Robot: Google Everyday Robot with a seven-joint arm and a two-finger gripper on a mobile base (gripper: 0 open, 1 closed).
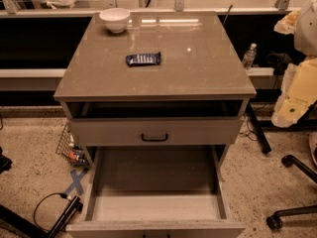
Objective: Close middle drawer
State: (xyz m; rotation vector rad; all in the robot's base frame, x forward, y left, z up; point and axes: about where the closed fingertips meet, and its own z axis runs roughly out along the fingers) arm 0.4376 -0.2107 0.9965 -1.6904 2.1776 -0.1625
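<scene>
Gleaming cabinet top (198,68), gripper (286,114) at right.

Glossy grey-brown cabinet top (198,68), pale light streaks along far edge. Plain white bowl (115,20) far left. Dark blue snack wrapper (143,58), faint pale print. Flat grey-beige top drawer (198,132) front, its handle (154,138) black. Same grey-beige on the middle drawer (153,182), near; inside plain, lighter toward the near end. Beige speckled floor (29,157). Blue tape X (75,183) on floor, left. Black cable (44,202) near left. Clear water bottle (249,56) right, white cap. Black chair base (292,209) near right. Cream-white robot arm (299,88) at right edge, small green dot on it; gripper (286,23) far right, cream-yellow
</scene>
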